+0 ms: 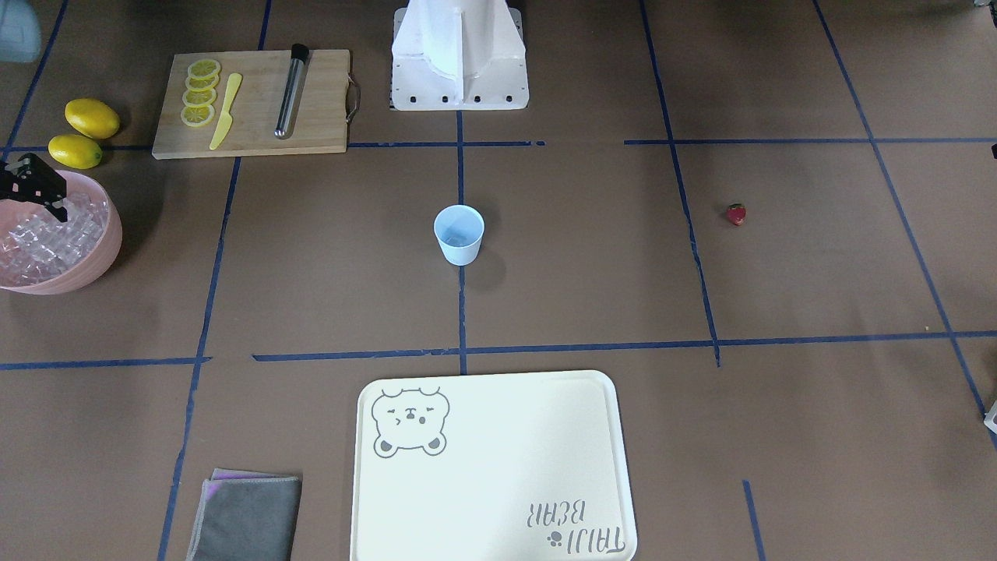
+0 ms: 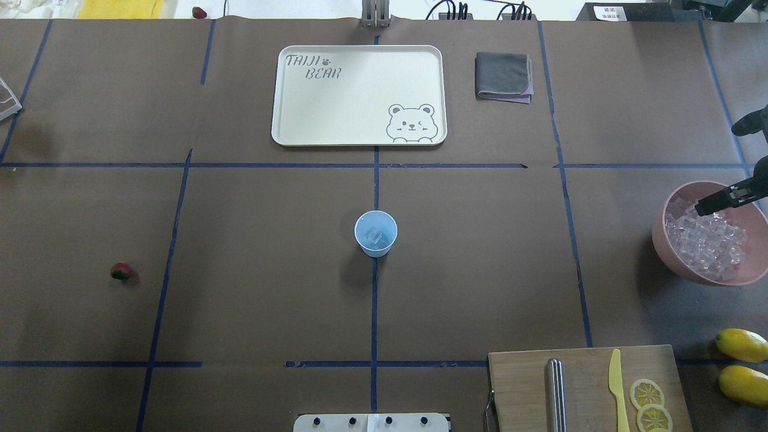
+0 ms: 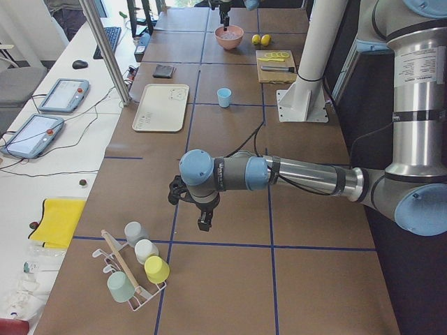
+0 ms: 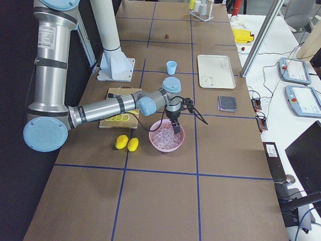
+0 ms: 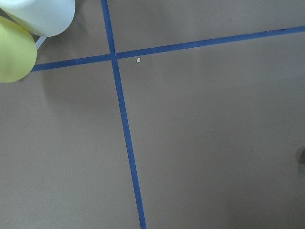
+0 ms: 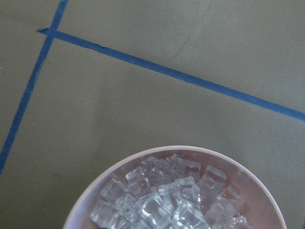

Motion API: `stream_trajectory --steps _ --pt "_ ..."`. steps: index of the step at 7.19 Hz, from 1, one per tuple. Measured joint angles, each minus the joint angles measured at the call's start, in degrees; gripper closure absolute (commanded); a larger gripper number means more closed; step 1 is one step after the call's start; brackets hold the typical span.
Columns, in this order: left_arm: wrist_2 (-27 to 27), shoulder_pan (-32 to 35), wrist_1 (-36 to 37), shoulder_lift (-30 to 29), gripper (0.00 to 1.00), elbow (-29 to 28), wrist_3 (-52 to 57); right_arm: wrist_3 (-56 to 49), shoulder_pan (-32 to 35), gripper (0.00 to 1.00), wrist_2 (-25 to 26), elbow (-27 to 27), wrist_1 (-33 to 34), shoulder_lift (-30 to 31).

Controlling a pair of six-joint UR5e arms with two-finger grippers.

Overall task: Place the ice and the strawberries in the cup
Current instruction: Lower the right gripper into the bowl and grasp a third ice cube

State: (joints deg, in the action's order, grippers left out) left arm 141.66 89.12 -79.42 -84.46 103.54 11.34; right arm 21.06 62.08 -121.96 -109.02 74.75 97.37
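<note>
The pale-blue cup (image 1: 459,234) stands upright at mid-table and holds a clear ice cube (image 2: 375,235). Several more ice cubes (image 6: 167,200) fill the pink bowl (image 2: 666,252) at the table's right end. My right gripper (image 2: 701,209) hangs over that bowl, just above the ice. It is open, and nothing shows between the fingers. The red strawberry (image 2: 121,271) lies alone on the left side of the table. My left gripper (image 3: 202,223) shows only in the exterior left view, well above bare table near a cup rack. I cannot tell whether it is open or shut.
A cutting board (image 1: 319,101) holds lemon slices, a yellow knife and a metal bar, with two lemons (image 1: 92,117) beside it. A cream tray (image 1: 491,467) and a grey cloth (image 1: 249,514) lie on the operators' side. A rack of cups (image 3: 136,269) stands by the left gripper.
</note>
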Motion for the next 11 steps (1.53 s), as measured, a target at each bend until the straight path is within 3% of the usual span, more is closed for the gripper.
stream_trajectory --steps 8,10,11 --pt "0.1 0.0 0.0 0.0 0.00 0.0 0.0 -0.1 -2.5 0.16 2.0 2.4 -0.2 2.1" --pt "0.3 0.0 0.0 0.0 0.00 0.0 0.0 -0.1 -2.6 0.28 2.2 2.4 -0.2 2.5" --pt "0.3 0.0 0.0 0.0 0.00 0.0 0.0 -0.1 -2.7 0.28 2.2 2.4 -0.2 2.5"
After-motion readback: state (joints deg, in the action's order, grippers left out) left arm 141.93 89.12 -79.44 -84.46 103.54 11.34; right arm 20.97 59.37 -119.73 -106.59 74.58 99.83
